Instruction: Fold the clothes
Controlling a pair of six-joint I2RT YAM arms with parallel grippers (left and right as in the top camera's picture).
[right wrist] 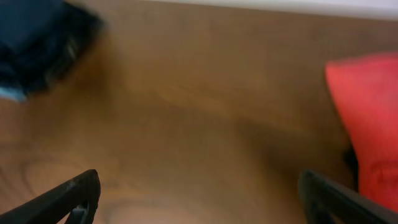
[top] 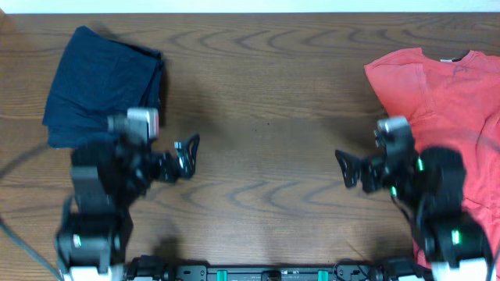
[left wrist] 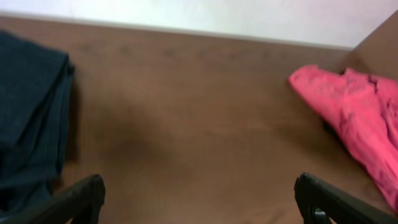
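Note:
A coral-red T-shirt (top: 449, 90) lies spread at the table's right side, partly under my right arm; it also shows in the left wrist view (left wrist: 351, 118) and the right wrist view (right wrist: 370, 118). A folded navy garment (top: 98, 82) lies at the far left, also seen in the left wrist view (left wrist: 28, 118) and the right wrist view (right wrist: 40, 40). My left gripper (top: 187, 156) is open and empty over bare wood right of the navy garment. My right gripper (top: 349, 168) is open and empty over bare wood left of the red shirt. No lettering shows.
The wooden table (top: 266, 101) stretches between the two garments. A white wall runs along its far edge. The arm bases and a black rail sit at the front edge.

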